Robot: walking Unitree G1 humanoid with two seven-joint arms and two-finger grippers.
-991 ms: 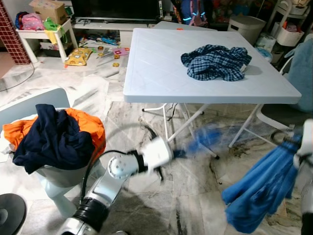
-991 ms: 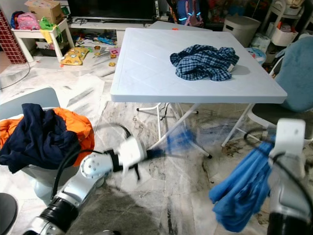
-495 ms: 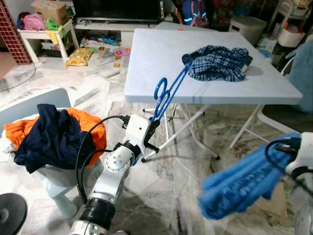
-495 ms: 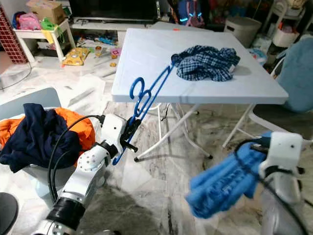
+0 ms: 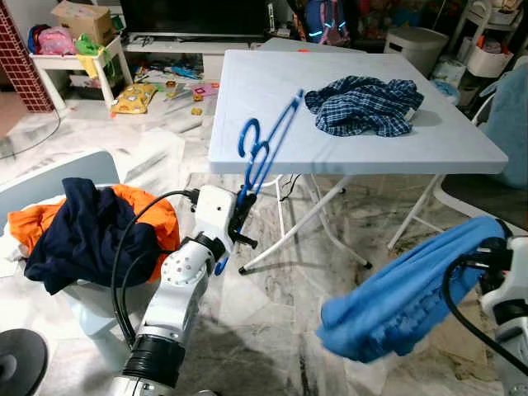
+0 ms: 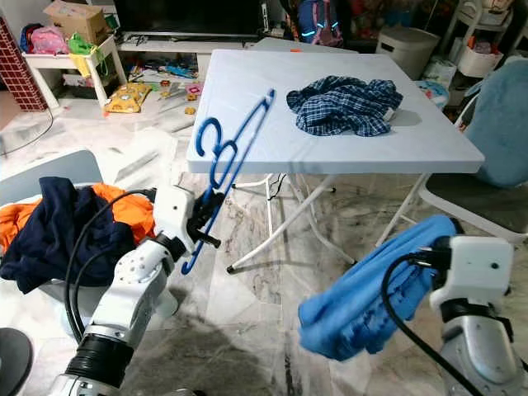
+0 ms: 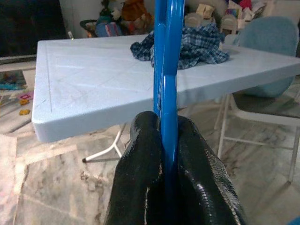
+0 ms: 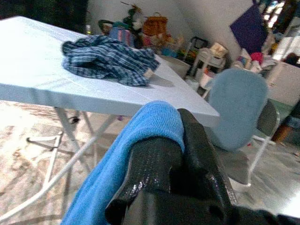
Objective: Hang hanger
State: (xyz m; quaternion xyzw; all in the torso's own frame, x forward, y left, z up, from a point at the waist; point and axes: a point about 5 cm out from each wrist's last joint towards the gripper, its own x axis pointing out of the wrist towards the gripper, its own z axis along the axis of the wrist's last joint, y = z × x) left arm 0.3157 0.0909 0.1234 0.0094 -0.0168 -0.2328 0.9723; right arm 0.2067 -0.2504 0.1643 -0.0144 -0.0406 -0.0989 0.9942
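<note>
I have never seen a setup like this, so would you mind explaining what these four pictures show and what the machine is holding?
This is a walking humanoid robot with two silver arms ending in black two-finger grippers. Two pictures come from cameras in its head, looking down; the other two sit on its wrists, looking along the fingers. The left gripper is clamped on a blue hanger, held up in front of the white folding table. The right gripper holds a blue garment that droops toward the floor. A checked shirt lies crumpled on the table.

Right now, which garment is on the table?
The blue plaid shirt, crumpled on the white table. The plain blue garment hangs from the right end effector; the navy and orange clothes sit in the basket.
</note>
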